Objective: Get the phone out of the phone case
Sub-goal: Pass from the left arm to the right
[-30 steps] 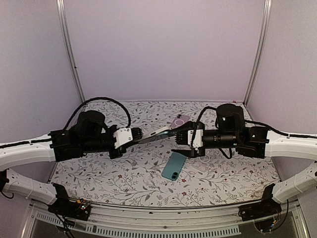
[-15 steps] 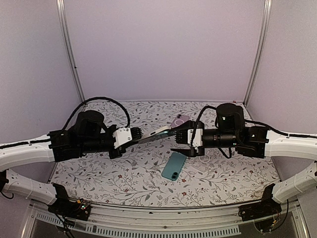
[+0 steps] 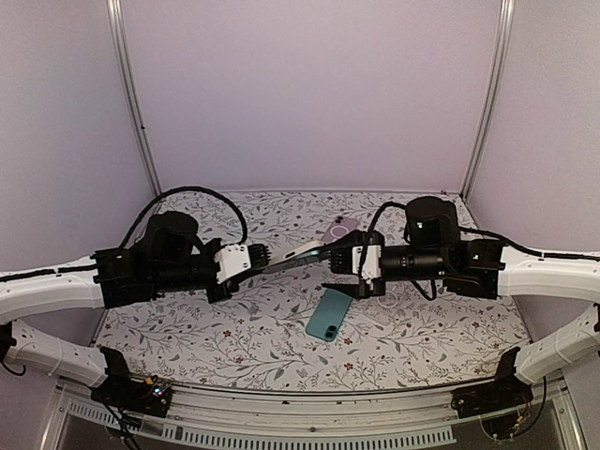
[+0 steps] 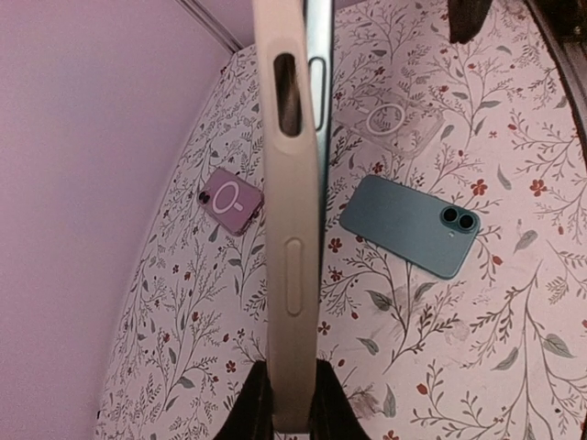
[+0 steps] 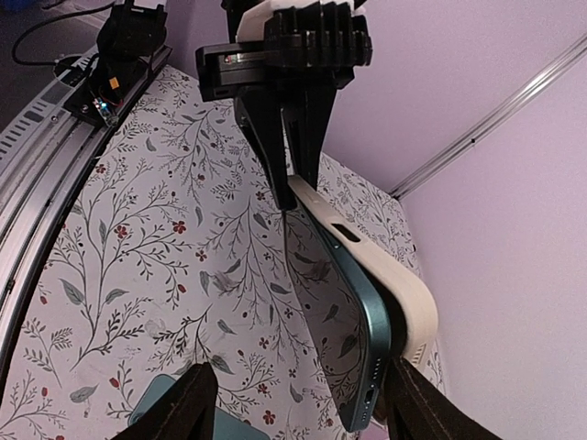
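Above the tabletop [image 3: 234, 337], the left gripper [image 3: 262, 257] clamps the cream phone case [image 4: 289, 229]; the right gripper [image 3: 339, 272], jaws apart, straddles the half-freed phone [image 5: 359, 307] and should close squarely, then pull steadily away.

phone case [image 4: 292, 229] top cropped, phone [image 4: 323, 37] mostly hidden

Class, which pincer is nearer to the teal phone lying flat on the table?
Right. The right pincer hangs almost directly over the teal phone; the left pincer, shut on the cream phone case, is off to its left.
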You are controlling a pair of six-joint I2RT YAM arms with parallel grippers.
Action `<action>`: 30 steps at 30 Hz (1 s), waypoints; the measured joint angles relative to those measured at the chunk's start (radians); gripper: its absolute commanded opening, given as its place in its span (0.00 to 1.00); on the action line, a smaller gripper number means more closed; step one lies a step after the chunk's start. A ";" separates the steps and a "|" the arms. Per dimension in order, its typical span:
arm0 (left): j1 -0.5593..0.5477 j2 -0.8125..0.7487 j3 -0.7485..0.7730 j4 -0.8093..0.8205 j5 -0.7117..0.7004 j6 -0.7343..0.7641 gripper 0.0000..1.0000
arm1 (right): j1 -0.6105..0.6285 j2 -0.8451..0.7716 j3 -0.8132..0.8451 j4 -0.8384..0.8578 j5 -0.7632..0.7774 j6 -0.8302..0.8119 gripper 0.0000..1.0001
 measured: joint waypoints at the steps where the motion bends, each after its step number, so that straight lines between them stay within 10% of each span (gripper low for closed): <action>1: -0.001 0.000 0.000 0.001 -0.003 0.000 0.00 | 0.000 0.001 0.000 0.000 -0.001 0.000 0.65; 30: -0.042 0.000 -0.021 0.004 -0.074 0.023 0.00 | 0.002 0.070 0.064 -0.035 -0.057 0.028 0.35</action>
